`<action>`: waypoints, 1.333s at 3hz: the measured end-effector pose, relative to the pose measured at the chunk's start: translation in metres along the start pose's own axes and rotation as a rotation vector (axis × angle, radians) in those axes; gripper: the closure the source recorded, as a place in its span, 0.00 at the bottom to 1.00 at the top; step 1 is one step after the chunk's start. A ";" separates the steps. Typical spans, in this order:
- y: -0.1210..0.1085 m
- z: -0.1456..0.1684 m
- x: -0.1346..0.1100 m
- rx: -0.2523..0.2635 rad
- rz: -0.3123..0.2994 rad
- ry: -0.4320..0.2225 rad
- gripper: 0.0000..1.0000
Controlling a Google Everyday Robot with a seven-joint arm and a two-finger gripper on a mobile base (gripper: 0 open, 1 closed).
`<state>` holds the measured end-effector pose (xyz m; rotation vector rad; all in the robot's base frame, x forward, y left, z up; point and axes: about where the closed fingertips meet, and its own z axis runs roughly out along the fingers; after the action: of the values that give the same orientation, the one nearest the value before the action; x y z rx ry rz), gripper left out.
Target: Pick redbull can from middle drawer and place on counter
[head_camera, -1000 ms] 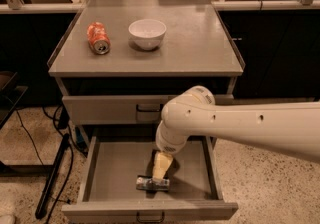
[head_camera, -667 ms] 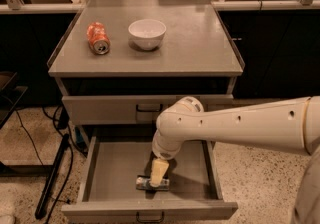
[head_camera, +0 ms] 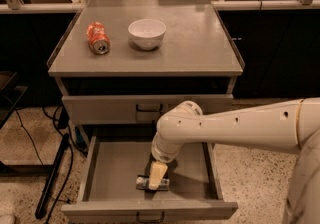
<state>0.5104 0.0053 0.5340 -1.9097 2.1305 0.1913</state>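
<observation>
The middle drawer [head_camera: 112, 168] is pulled open below the cabinet, its grey floor showing. Near the drawer's front, the redbull can [head_camera: 142, 183] lies on its side, slim and silver. My white arm comes in from the right and bends down into the drawer. The gripper [head_camera: 157, 177], cream-coloured at its tip, sits directly over the middle of the can and hides that part of it. Whether it touches the can is not visible. The counter [head_camera: 195, 43] is the flat grey top of the cabinet above.
On the counter's left part lies an orange soda can [head_camera: 98, 38] on its side, and in the middle a white bowl [head_camera: 146, 33] upright. A shut drawer front [head_camera: 100, 109] sits above the open drawer. A dark pole and cables [head_camera: 52, 178] lean on the floor at the left.
The arm has dropped lower and slightly left, bringing the gripper down from just above the can onto it. The can has not moved.
</observation>
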 end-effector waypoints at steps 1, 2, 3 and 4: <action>-0.002 0.026 0.001 -0.009 0.000 -0.024 0.00; -0.008 0.048 0.000 -0.017 -0.015 -0.032 0.00; -0.003 0.087 0.014 -0.058 -0.005 -0.012 0.00; -0.002 0.089 0.015 -0.061 -0.001 -0.014 0.00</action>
<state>0.5210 0.0153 0.4451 -1.9367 2.1381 0.2725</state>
